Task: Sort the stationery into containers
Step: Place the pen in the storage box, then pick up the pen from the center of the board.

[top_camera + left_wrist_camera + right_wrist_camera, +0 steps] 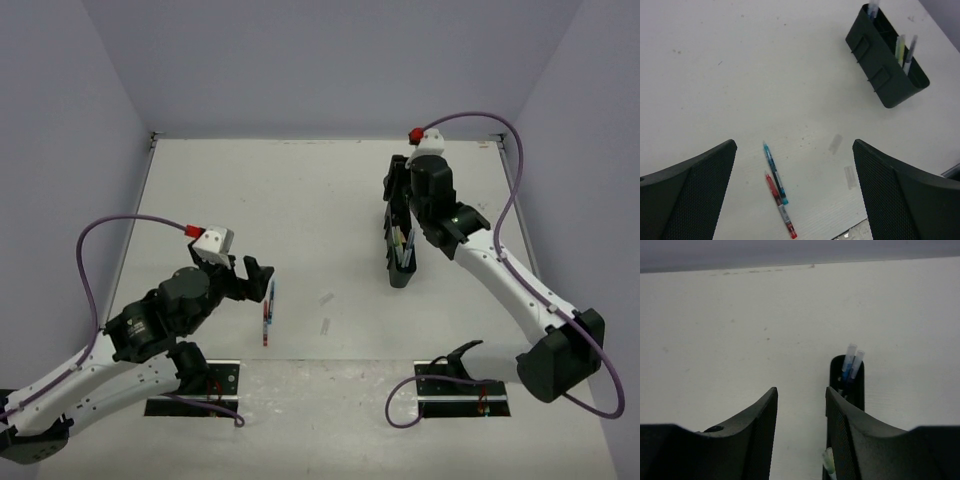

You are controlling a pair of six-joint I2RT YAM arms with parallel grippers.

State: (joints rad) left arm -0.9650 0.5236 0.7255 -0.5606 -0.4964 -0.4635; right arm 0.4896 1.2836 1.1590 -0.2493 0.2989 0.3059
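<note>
Left gripper is wide open, holding nothing, hovering high over the front left of the table. In the left wrist view its fingers stand far apart with table and two pens showing between them.

A blue pen and a red pen lie flat on the table just ahead of that gripper. They are side by side, nearly parallel, touching or almost touching. The red one is nearer the front edge. Two pale bits lie flat to the right of the pens, apart from them and from each other.

The tray sits on the right half of the table, its long side running away from the arms, well apart from the loose pens. Right gripper is over the tray's far part. In the right wrist view its jaws are partly open, the gap shows only table, and nothing is gripped. One finger hides part of the tray.

Blue pens stand leaning in the tray's end compartment. A pale greenish tip shows low beside that finger, can't tell what it is. In the left wrist view a yellow-green marker and a grey pen stand upright together toward the tray's other end
</note>
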